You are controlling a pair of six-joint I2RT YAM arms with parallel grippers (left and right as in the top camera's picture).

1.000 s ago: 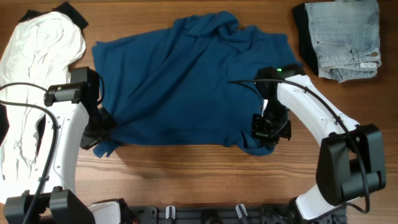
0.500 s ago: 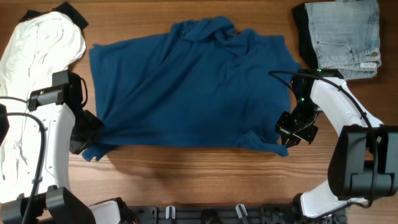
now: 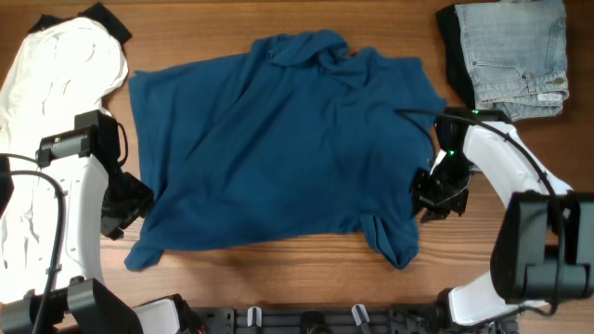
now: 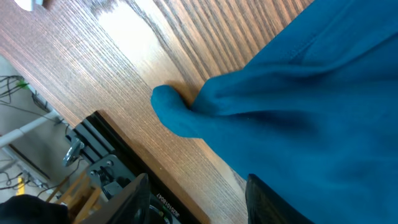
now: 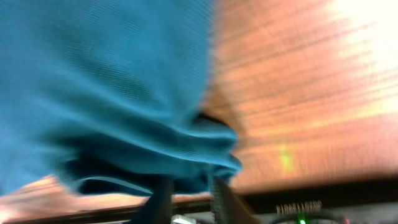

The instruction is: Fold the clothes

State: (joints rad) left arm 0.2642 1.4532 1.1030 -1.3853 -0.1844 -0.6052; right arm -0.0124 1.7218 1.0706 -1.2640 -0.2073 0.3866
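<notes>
Overhead: dark-blue shirt (image 3: 278,148), collar far, long axis left-right; left end effector (image 4: 198,198) parted, empty; right end effector (image 5: 189,199): cannot tell.

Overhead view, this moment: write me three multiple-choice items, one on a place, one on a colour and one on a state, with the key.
1. Where do the jeans lie?
A. at the far right corner of the table
B. in the middle of the table
C. at the near left edge

2. What colour is the shirt spread across the middle?
A. white
B. red
C. dark blue

3. How does that shirt lie?
A. folded into a neat square
B. opened out and creased, its near corners bunched
C. lifted clear of the wood

Key:
1 A, the pale denim sits at the far right corner, apart from the shirt.
2 C, the fabric is one plain dark blue all over.
3 B, it covers the middle of the table in a single spread, with rumpled fabric at both near corners.
</notes>
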